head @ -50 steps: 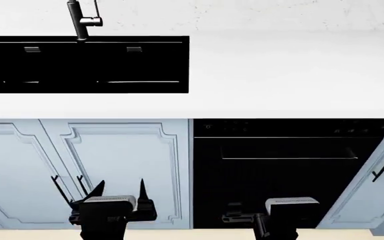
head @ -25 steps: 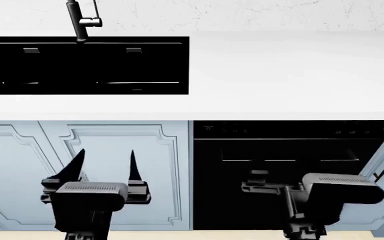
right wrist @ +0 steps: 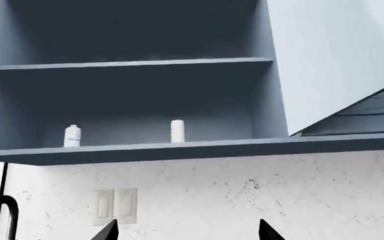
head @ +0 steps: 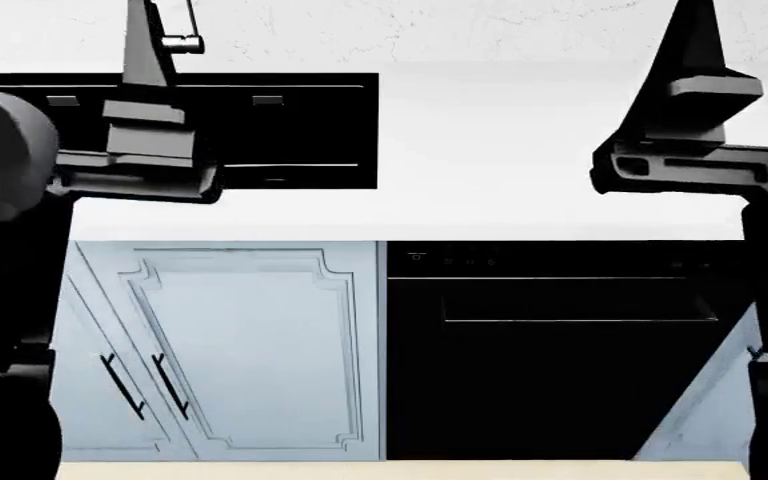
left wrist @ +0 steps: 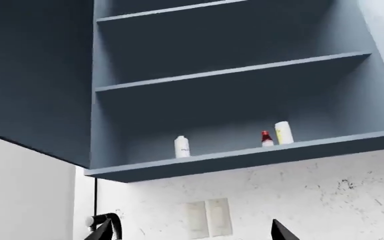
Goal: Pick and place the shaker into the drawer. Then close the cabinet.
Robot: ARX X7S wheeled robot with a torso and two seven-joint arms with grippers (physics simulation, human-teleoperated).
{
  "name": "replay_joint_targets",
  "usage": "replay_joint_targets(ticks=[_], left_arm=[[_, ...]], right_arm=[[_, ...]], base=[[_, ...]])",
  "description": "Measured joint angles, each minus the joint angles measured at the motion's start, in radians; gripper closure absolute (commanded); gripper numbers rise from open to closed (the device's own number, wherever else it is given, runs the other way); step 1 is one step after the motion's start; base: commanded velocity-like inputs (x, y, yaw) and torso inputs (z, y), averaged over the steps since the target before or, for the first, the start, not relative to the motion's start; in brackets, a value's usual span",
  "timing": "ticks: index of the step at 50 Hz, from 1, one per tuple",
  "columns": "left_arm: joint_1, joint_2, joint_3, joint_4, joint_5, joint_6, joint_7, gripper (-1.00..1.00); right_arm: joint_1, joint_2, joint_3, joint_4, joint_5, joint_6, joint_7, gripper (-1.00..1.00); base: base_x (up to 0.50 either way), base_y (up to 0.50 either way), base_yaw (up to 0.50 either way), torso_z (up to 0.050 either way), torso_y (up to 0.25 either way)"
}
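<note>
Both grippers are raised above the white countertop (head: 518, 150). The left gripper (left wrist: 190, 231) and right gripper (right wrist: 186, 231) each stand spread wide, holding nothing.

The sink (head: 291, 130) sits in the countertop (head: 518, 150) (oven (head: 571, 350) below, right).

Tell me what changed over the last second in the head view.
Both arms rose from low in front of the cabinet to countertop height: the left gripper now over the sink, the right gripper over bare counter. Both grippers hold nothing, with jaws apart in the wrist views. Sink, cabinet doors and oven stayed put.
</note>
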Motion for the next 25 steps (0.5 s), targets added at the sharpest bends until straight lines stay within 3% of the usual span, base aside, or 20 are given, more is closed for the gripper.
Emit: replay_joint_targets(ticks=[13,25], left_arm=[[-0.449,0.034,0.058,-0.180,-0.168,-0.133,0.029,-1.00],[-0.798,0.141,0.112,-0.490,-0.123,-0.211,0.210,-1.00]], right_arm=[[0.528,-0.009,-0.114,0.159,0.199,0.200,0.078,-1.00],[0.984,-0.112,-0.245,0.454,0.108,0.347,-0.062,-1.00]], base=[[0.00,0.00,0.00,0.000,0.000],[0.00,0.00,0.00,0.000,0.000]])
